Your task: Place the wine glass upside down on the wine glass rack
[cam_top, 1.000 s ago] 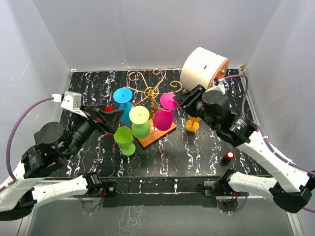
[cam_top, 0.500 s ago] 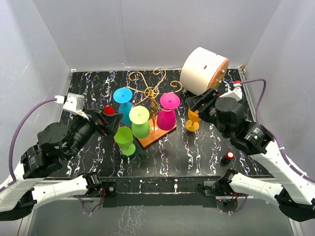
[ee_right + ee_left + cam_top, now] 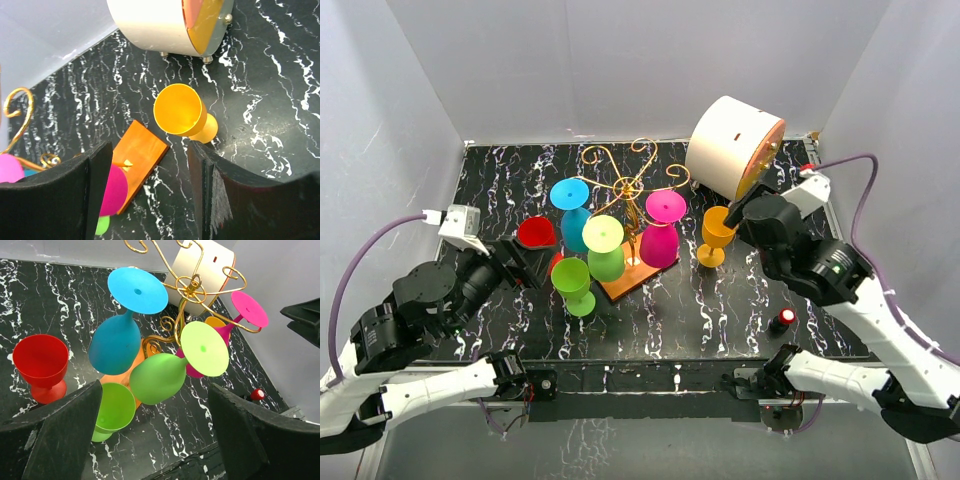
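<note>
The right hand has its fingers apart with nothing between them. The orange wine glass stands upright on the bench just ahead of them, between the white cylinder on the far side and the wooden base of the wine glass rack on the left. The left hand is likewise spread and empty, near a red glass and a green glass, both upright on the bench. A blue glass, a lime glass and a magenta glass hang upside down from the scroll arms. The main risk is the tight space: closing on the smooth bowl could squeeze the orange wine glass out and tip it against the cylinder or the base. The free scrolls seem to be on the far side, so carrying it in could brush the magenta glass, which hangs nearest, and unhook it. The base looks small for the load, so a push on a wire arm might topple the rack, and a loose hold while turning the glass over could let it slide free
</note>
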Robot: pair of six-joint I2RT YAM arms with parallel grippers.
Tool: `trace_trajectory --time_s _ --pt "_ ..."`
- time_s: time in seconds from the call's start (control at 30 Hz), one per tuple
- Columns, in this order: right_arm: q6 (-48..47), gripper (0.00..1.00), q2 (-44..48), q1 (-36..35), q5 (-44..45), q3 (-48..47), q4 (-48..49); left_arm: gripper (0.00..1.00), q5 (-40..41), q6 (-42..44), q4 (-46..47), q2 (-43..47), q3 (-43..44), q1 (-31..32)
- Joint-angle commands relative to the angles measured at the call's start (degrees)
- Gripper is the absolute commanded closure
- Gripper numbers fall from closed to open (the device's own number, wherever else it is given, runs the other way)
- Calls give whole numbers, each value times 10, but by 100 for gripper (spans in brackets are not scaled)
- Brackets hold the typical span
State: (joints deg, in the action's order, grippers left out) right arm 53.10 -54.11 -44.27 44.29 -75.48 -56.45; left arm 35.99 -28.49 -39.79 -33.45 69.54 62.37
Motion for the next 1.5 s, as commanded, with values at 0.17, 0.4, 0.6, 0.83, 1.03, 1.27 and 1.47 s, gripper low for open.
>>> trace_trajectory --time_s 0.17,0.4,0.6,0.83,1.03,1.27,1.47 --pt "-104 37 -30 56 -3 -1 51 14 0 -17 -19 -13 9 1" --pt "-164 35 -75 187 -153 15 90 14 -13 -37 -39 -18 18 1" --pt "-167 34 -103 215 -207 25 105 14 -22 -52 -55 -8 19 1" --pt "-189 35 -132 225 -240 6 87 15 -18 -56 -68 -10 42 1" --pt "-193 43 -149 227 -256 45 92 15 -35 -39 -37 -8 52 1" --pt "-201 58 -168 236 -229 106 132 15 -46 -24 -33 -24 70 1" --pt "-205 62 -182 247 -248 148 173 15 -48 -27 -27 -16 62 1"
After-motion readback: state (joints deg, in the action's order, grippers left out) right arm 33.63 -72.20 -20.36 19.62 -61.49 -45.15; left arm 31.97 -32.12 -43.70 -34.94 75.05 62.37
